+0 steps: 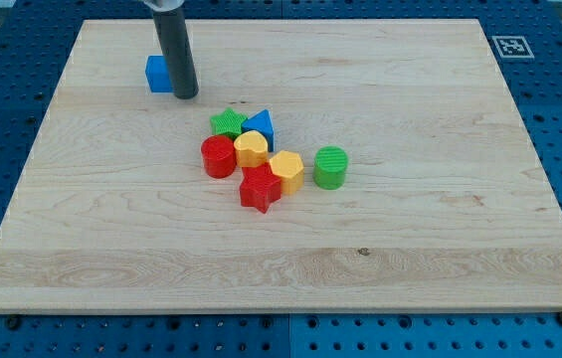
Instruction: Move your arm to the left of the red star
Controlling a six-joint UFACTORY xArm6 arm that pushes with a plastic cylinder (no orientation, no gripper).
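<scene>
The red star (260, 188) lies on the wooden board near its middle, at the bottom of a cluster of blocks. My tip (186, 96) rests on the board far up and to the left of the star, touching the right side of a blue cube (158, 75). Around the star are a red cylinder (218, 156) to its upper left, a yellow block (286, 169) to its upper right and another yellow block (252, 148) above it.
A green star (227, 123) and a blue triangle (260, 125) sit at the top of the cluster. A green cylinder (330, 167) stands at its right. The wooden board (440, 249) lies on a blue pegboard table, with a marker tag (511, 46) at the top right.
</scene>
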